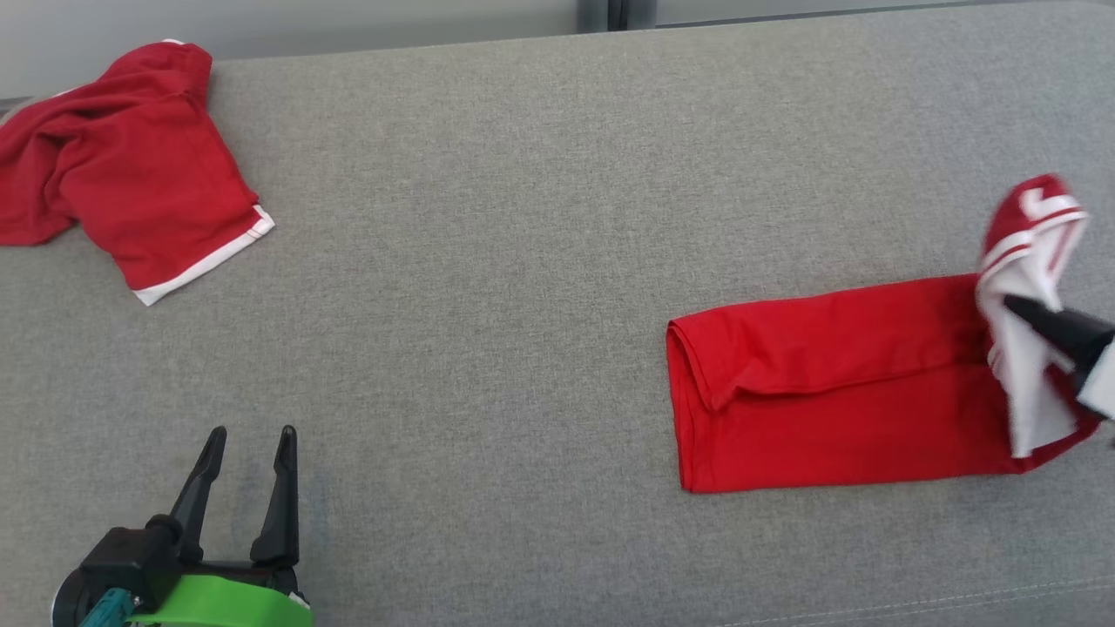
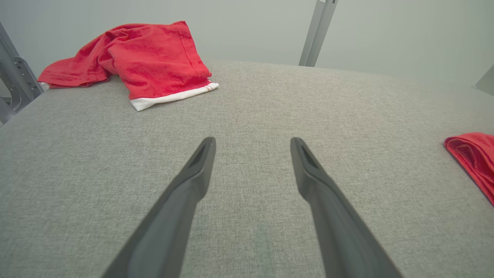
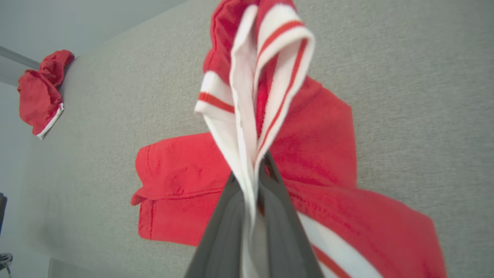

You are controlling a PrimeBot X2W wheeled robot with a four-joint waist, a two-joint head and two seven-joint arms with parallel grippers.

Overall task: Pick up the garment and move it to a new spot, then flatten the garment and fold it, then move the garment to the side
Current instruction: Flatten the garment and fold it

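The right gripper (image 1: 1012, 303) is clamping the white striped end of the folded red garment (image 1: 827, 392); the left gripper (image 1: 253, 431) is hanging open, well away.

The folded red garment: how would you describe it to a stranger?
On the grey fabric surface, look to the robot's right: the folded red garment lies as a long flat band. Unlike the crumpled red garment far left, its white striped end is pinched up by the right gripper.
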